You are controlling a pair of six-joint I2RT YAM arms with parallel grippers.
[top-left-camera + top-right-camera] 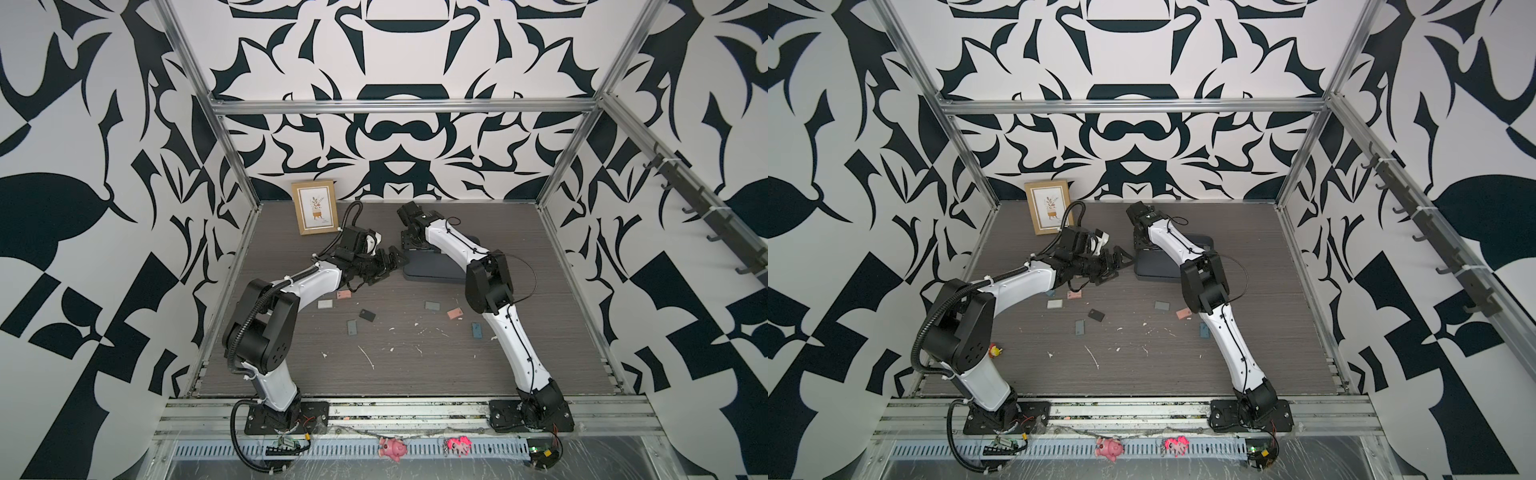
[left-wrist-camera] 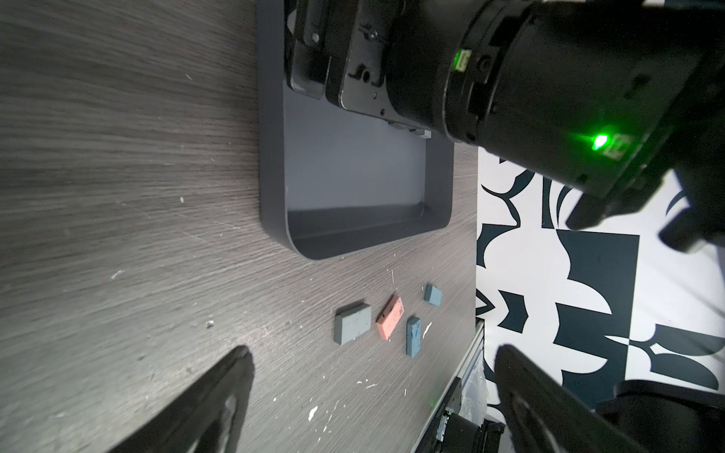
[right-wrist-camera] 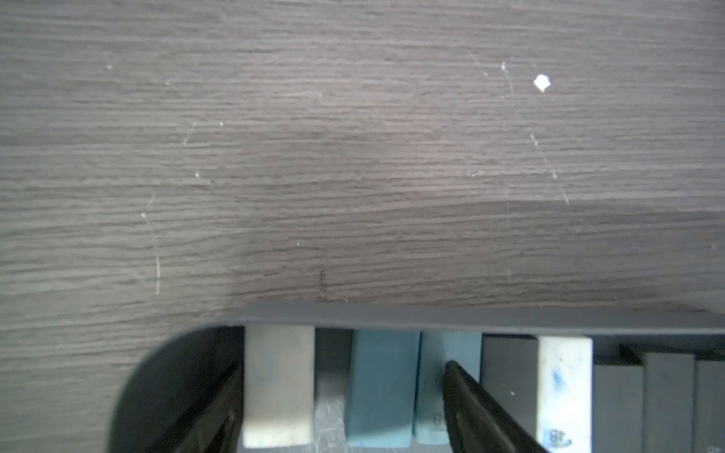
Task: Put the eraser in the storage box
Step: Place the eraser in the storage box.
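Closest to my lens are the two black fingers of my right claw (image 3: 345, 364). They stand apart, released, clamping nothing, dipped inside the storage box (image 3: 431, 313) at a rounded corner. Between them a white eraser (image 3: 278, 384) and a teal eraser (image 3: 382, 388) stand on edge against the low wall, with a strip of scuffed floor showing between the two. More blocks, dark grey and white, line up beyond. Only this wrist view shows that row; in both top views my own right arm covers that end of the box.

My left claw (image 2: 374, 350) is spread wide and empty over the grey wood-grain table (image 2: 117, 196). Its view gives what the other lacks — the box's other end, smooth matte slate plastic with a bare floor. Past the rim a grey eraser (image 2: 353, 324), a pink eraser (image 2: 389, 321) and a blue eraser (image 2: 414, 336) lie flat, near one another but not touching.

In a top view more loose blocks scatter across the open middle between my arms, among white crumbs. A wooden picture frame (image 1: 314, 206) stands by the back wall, well apart from the box.
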